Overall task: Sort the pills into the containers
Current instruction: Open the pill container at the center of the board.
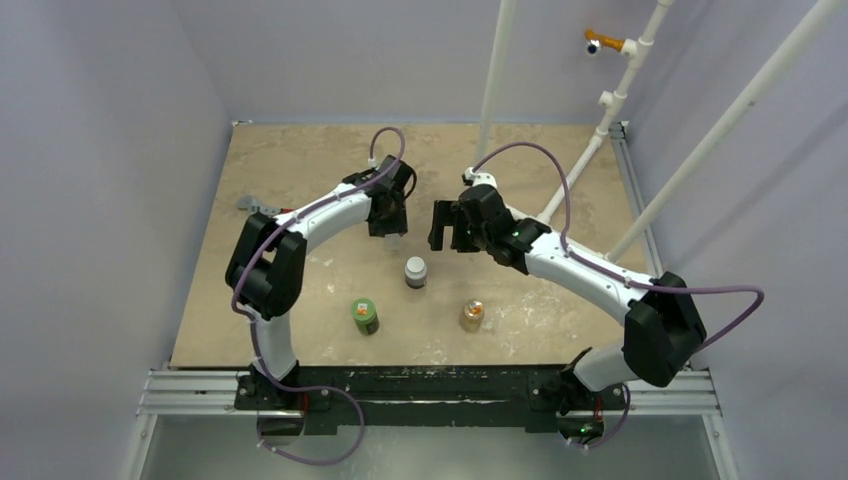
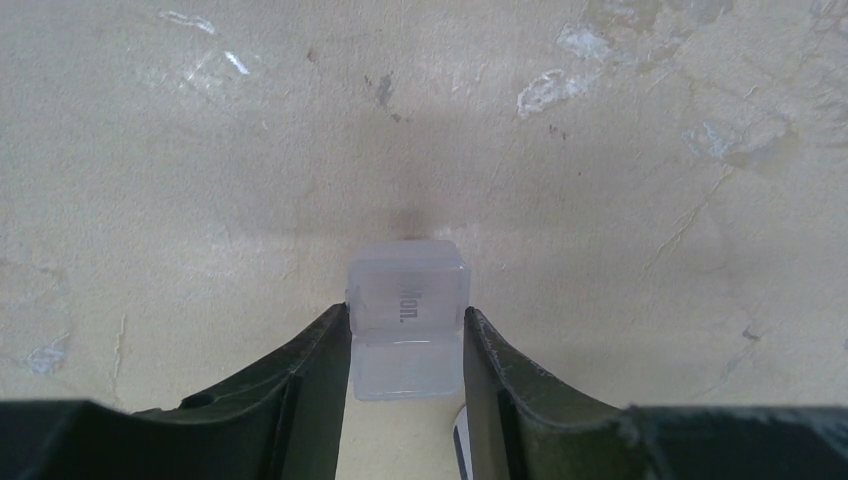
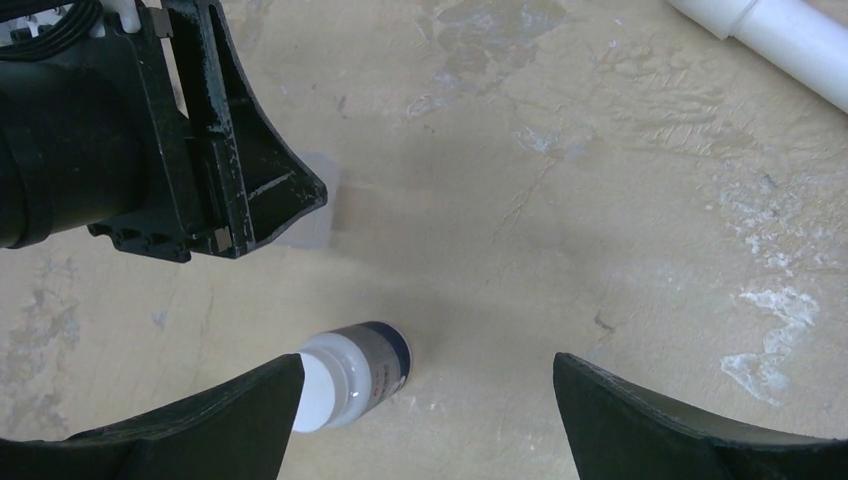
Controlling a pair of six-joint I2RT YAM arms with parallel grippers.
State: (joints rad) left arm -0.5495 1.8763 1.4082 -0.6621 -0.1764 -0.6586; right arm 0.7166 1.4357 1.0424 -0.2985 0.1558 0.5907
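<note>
The container, a small transparent plastic case (image 2: 408, 298) marked "Mon.", rests on the tan table between the fingers of my left gripper (image 2: 408, 340). Both fingers touch its sides, so the gripper is shut on it. In the top view the case (image 1: 394, 241) shows just below the left gripper (image 1: 388, 228). In the right wrist view it is a pale patch (image 3: 318, 215) behind the left gripper's finger (image 3: 250, 170). My right gripper (image 1: 438, 228) is open and empty, hovering to the right of the case, jaws wide apart (image 3: 425, 400). No pills are visible.
A grey-labelled white-capped bottle (image 1: 415, 271) (image 3: 352, 376) stands in front of the grippers. A green bottle (image 1: 364, 315) and a tan-orange bottle (image 1: 472, 315) stand nearer the front edge. A small grey object (image 1: 255, 205) lies at left. White pipes (image 1: 590, 160) slant over the back right.
</note>
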